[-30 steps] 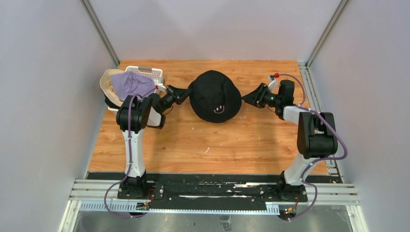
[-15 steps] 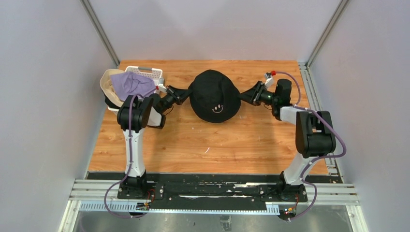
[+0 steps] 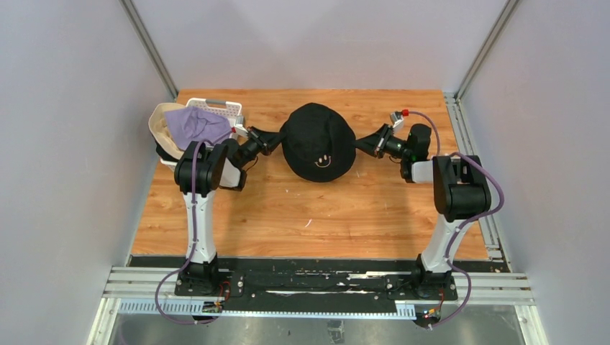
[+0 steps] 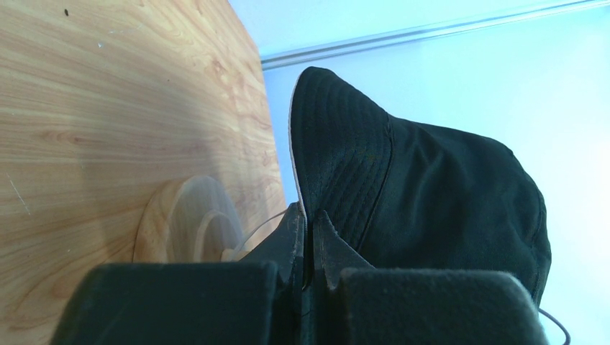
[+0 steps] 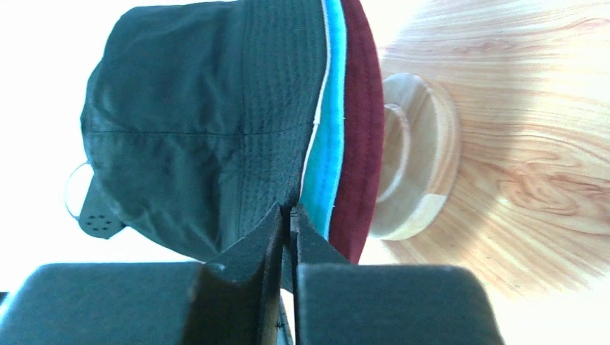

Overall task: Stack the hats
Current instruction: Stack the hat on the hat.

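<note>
At table (image 3: 324, 208) center, the black smiley hat (image 3: 318, 141) sits crown up on top of the stack, smiley facing the arms. In the right wrist view a teal hat (image 5: 331, 144) brim shows right under it, then a maroon hat (image 5: 362, 129) brim, all 3 over the wooden stand (image 5: 421, 158). The left gripper (image 3: 277, 138) is at the smiley hat's left edge, jaws clenched on the brim; in the left wrist view the brim edge runs straight into the slit between the 2 fingers. The right gripper (image 3: 362, 144) is at the opposite edge, jaws pinched together on the black brim only, with the teal and maroon brims just beside the fingertips and outside the grip. So the hat is held between the 2 grippers, 1 on each side. At back left, a white basket (image 3: 223, 108) holds a lavender hat (image 3: 196, 123) lying on a beige hat (image 3: 160, 129), well apart from the stack.
</note>
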`<state>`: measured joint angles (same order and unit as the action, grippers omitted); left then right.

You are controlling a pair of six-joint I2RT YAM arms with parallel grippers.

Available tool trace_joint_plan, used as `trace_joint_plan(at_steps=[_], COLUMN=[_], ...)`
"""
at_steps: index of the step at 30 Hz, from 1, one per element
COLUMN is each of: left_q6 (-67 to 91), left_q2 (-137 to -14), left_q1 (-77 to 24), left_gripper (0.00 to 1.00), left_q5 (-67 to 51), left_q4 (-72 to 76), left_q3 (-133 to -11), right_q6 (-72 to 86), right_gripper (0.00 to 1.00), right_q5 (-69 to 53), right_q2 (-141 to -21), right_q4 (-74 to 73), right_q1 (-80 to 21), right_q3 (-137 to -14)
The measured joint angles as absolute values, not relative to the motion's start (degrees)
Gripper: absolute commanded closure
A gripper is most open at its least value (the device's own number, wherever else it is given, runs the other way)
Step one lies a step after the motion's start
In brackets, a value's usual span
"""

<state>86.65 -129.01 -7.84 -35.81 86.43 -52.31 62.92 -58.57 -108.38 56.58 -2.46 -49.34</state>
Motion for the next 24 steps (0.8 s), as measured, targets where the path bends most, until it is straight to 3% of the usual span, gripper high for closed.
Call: trace_joint_plan(at_steps=[10,24], left_q6=[86.9,87.0], left_q2=[-129.5,-130.3], left_q1=[-7.8,-7.8], left_gripper=[1.0,1.0], left_q5=[-35.8,-35.9], left_q4=[86.5,86.8], left_q3=[-52.4,-53.1], right_q6=[68.2,47.8], right_gripper=[0.99,1.0], right_q5=[-58.4,-52.3], right_q2=[-110.3,-107.0], right_q4=[64.6,37.0], right_q1=[-2.4,-2.4], right_q3=[-48.1,-53.6])
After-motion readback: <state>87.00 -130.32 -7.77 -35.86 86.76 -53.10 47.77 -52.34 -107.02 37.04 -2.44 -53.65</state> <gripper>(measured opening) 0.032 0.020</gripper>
